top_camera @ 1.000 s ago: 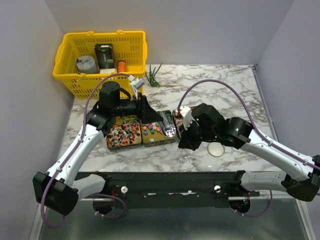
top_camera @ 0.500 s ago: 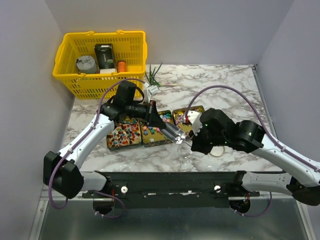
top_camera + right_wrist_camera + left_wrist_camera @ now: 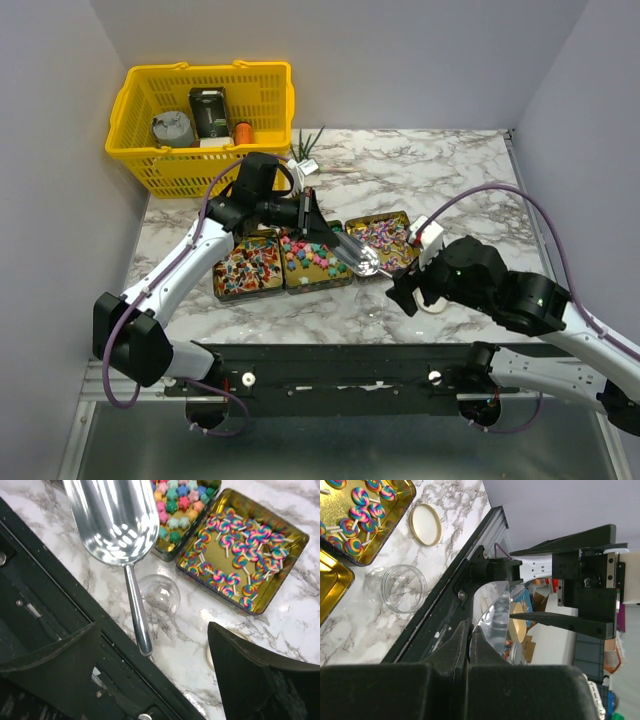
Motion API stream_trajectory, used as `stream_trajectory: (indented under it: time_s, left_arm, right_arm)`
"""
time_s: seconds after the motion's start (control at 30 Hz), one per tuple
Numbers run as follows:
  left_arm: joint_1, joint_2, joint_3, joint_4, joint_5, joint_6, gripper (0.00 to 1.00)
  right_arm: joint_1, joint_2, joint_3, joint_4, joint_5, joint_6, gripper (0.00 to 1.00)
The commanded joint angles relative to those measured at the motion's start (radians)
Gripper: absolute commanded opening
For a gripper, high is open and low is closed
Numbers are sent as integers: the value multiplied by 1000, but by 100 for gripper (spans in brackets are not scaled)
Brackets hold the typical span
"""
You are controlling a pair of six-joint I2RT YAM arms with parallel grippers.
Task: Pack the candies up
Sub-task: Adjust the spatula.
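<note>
Three tins [image 3: 250, 511] of candies [image 3: 305, 255], one scoop [image 3: 107, 515], one jar [image 3: 159, 597], one lid [image 3: 425, 525]

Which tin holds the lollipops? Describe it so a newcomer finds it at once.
On the marble table, a row of square gold tins sits in front of the yellow basket. The lollipop tin is the right-hand one in the top view. It alone holds rainbow swirls on white sticks; the middle tin holds star-shaped sweets.
</note>
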State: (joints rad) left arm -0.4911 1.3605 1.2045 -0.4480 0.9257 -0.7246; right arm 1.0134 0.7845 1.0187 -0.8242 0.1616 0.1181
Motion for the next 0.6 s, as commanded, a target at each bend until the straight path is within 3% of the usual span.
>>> stream_trajectory:
  time_s: [0.0,0.13,0.57]
  left_arm:
    - [-4,9,38,-66,-7,-76,0]
    - [-4,20,35,-66,10,-90,0]
    - [-7,35,10,-29,42,-127,0]
  right_arm:
    - [4,5,6,88,56,-47,83]
    - [4,22,12,114,30,-77,69]
    - [5,111,0,122,15,-26,44]
